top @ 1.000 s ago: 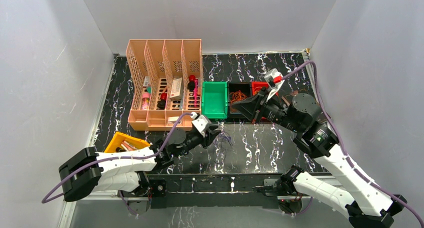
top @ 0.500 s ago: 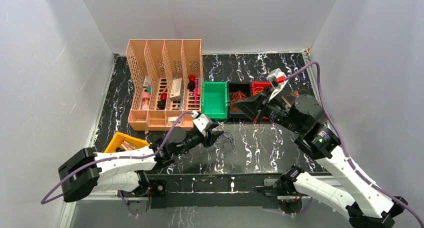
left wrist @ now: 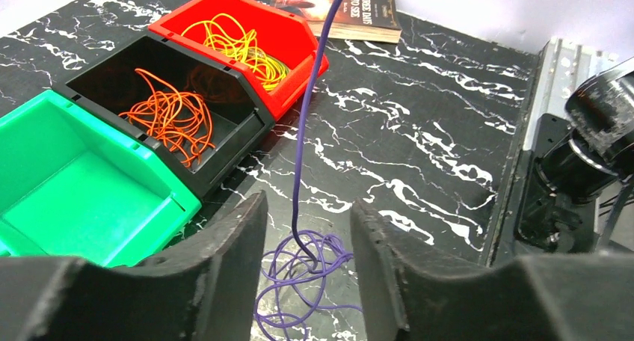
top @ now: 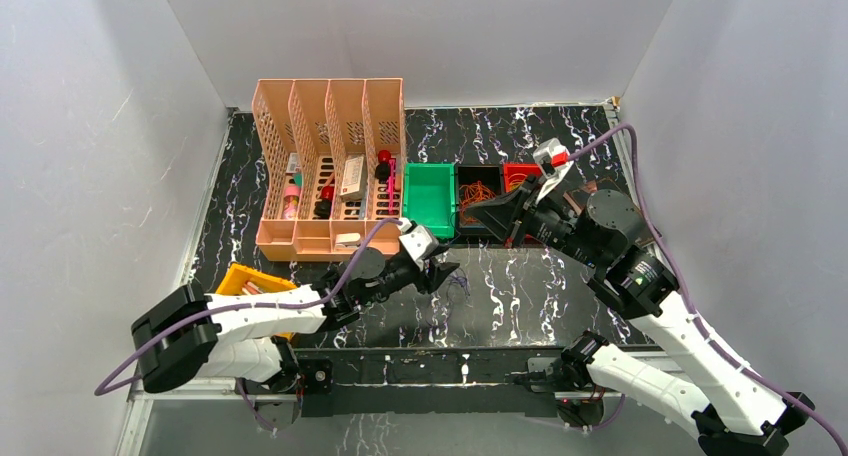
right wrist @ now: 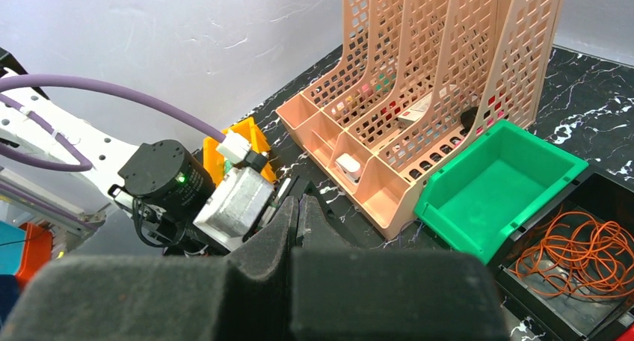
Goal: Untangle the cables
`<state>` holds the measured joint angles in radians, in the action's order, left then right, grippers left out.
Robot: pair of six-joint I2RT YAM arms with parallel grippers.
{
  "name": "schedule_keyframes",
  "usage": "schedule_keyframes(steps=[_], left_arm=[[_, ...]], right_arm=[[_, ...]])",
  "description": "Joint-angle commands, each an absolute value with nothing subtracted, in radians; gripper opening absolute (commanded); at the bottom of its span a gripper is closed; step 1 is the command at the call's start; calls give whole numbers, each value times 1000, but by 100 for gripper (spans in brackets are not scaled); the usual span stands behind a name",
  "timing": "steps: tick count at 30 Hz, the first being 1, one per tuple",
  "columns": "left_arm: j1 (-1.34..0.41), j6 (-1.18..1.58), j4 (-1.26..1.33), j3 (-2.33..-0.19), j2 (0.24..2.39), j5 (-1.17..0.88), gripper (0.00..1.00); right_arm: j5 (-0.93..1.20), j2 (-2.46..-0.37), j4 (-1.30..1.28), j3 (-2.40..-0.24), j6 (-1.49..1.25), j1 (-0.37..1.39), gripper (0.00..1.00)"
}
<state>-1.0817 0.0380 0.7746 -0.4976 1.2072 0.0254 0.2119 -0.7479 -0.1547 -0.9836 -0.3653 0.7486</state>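
Note:
A thin purple cable [left wrist: 306,274] lies in a loose tangle on the black marbled table [left wrist: 448,124]; the top view shows the cable [top: 457,279] near the middle. One strand rises straight from it toward my right gripper [top: 470,211], which hangs above with its jaws shut [right wrist: 299,203] on that strand. My left gripper [left wrist: 306,236] is open, well above the table, one finger on each side of the tangle and the strand, touching neither. Orange cables [left wrist: 168,117] fill the black bin [left wrist: 247,109]. Yellow cables [left wrist: 239,45] lie in the red bin [left wrist: 299,42].
An empty green bin [top: 430,198] stands left of the black one. A pink file rack [top: 330,166] with small items is at the back left, a yellow bin [top: 245,281] at the near left. A book [left wrist: 351,8] lies to the right of the red bin.
My left gripper has reached further right toward the purple tangle and its jaws have opened wider. The right arm has shifted only slightly and stays shut.

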Motion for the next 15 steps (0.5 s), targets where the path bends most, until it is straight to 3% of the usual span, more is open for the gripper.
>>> schedule_keyframes(steps=[1, 10, 12, 15], left_arm=[[-1077, 35, 835, -544, 1231, 18, 38], [-1077, 33, 832, -529, 1204, 45, 0], [-1077, 23, 819, -527, 1185, 77, 0], [-1077, 0, 773, -534, 1145, 118, 0]], right_arm=[[213, -732, -91, -986, -374, 753, 0], [154, -718, -110, -965, -372, 754, 0], [91, -716, -137, -961, -377, 753, 1], [-101, -711, -230, -956, -411, 755, 15]])
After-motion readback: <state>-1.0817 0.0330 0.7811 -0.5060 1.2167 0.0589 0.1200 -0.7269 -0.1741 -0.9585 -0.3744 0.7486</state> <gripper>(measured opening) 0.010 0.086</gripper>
